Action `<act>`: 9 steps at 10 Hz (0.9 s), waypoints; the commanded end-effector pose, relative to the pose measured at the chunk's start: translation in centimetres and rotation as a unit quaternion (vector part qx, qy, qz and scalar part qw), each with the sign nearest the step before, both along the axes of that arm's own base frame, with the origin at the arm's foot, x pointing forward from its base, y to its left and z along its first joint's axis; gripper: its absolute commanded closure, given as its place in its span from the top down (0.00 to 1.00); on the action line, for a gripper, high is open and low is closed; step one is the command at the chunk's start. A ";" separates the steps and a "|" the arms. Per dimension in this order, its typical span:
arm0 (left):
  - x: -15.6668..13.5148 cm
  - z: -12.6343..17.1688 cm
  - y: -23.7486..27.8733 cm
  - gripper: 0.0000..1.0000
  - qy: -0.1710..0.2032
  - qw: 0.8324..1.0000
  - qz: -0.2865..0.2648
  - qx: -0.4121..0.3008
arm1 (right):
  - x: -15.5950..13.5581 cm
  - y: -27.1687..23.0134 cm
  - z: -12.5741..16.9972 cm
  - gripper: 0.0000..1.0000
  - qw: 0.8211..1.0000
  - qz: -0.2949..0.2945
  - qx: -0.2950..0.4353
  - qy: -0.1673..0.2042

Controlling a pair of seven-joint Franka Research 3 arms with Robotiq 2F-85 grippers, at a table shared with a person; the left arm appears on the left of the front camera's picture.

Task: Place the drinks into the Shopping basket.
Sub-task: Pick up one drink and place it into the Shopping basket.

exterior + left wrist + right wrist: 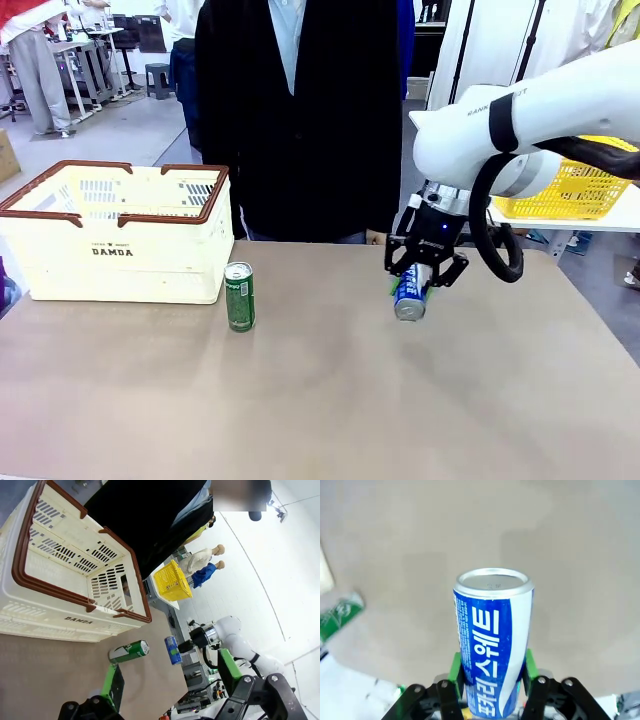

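- Right wrist view: right pincer [491, 669] clamps blue can [492, 630] by its sides, seemingly for carrying.
- Basket [115, 262], green can [239, 296]: well to its left.
- Left pincer [170, 675] gapes, empty.

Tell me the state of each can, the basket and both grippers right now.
blue can: held in the right gripper, tilted, off the table.
green can: upright on the table, beside the Shopping basket, untouched.
Shopping basket: on the table, no can seen inside.
right gripper: shut on the blue can.
left gripper: open, empty.
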State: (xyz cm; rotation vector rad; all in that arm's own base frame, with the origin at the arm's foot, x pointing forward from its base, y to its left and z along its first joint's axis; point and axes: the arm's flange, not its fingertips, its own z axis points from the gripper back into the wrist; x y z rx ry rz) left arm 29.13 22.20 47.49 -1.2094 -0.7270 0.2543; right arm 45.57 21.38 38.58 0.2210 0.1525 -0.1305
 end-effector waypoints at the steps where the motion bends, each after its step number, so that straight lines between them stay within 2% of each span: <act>1: -0.1 0.2 0.1 1.00 0.002 1.000 -0.003 -0.003 | -4.4 3.7 0.6 0.00 0.996 0.081 0.044 -0.017; 4: -0.1 0.2 0.1 1.00 0.002 1.000 -0.003 -0.003 | -8.3 11.8 -1.2 0.00 0.980 0.180 0.061 -0.053; 6: -0.1 0.2 0.1 1.00 0.002 1.000 -0.003 -0.003 | -9.8 15.7 -3.7 0.00 0.974 0.212 0.054 -0.066; 9: -0.1 0.2 0.1 1.00 0.002 1.000 -0.003 -0.003 | -9.3 17.8 -6.9 0.00 0.983 0.172 0.044 -0.056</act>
